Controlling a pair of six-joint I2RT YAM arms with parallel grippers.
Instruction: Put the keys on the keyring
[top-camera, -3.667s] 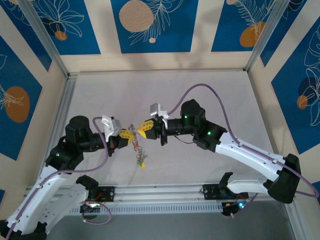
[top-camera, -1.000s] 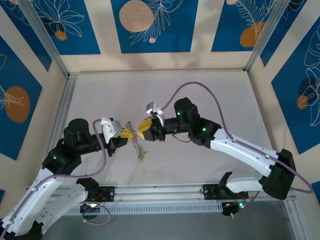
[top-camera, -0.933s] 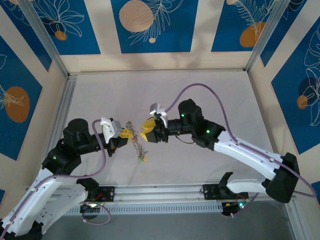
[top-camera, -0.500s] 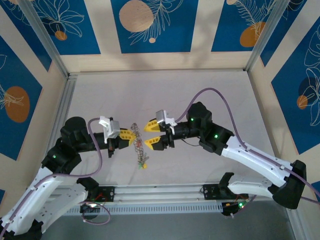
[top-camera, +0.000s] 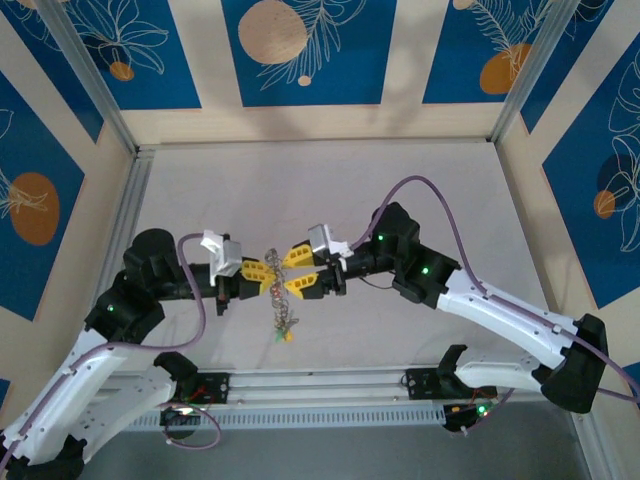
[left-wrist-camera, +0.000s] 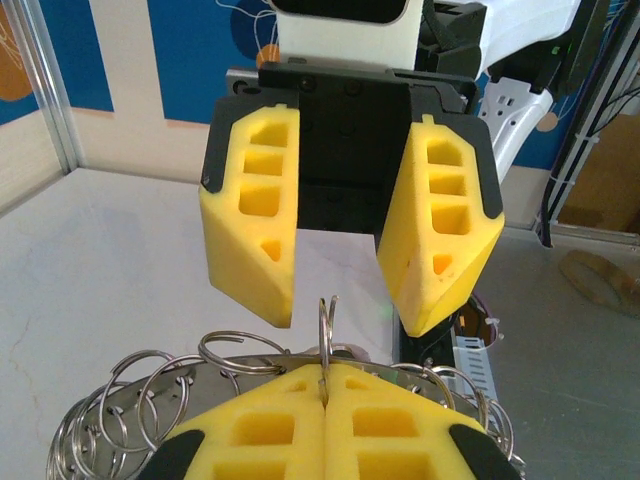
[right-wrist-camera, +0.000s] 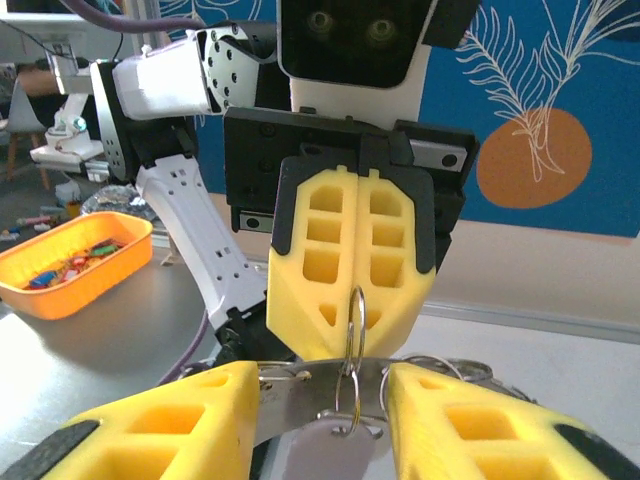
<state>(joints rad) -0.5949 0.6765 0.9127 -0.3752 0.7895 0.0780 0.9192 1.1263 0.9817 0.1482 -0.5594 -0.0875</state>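
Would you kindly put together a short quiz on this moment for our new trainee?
1. True or false: the right tool is shut on the upright split ring.
2. Which tool pinches the upright split ring? A) the left tool B) the right tool C) both
3. Fill in: in the right wrist view, the tray in the background is ____ in colour.
Key: 1 false; 2 A; 3 orange.

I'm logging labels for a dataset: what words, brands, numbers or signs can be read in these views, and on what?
None can be read.
The wall panels carry only leaf and circle drawings.
The keyring and the orange tray show no lettering that I can make out.
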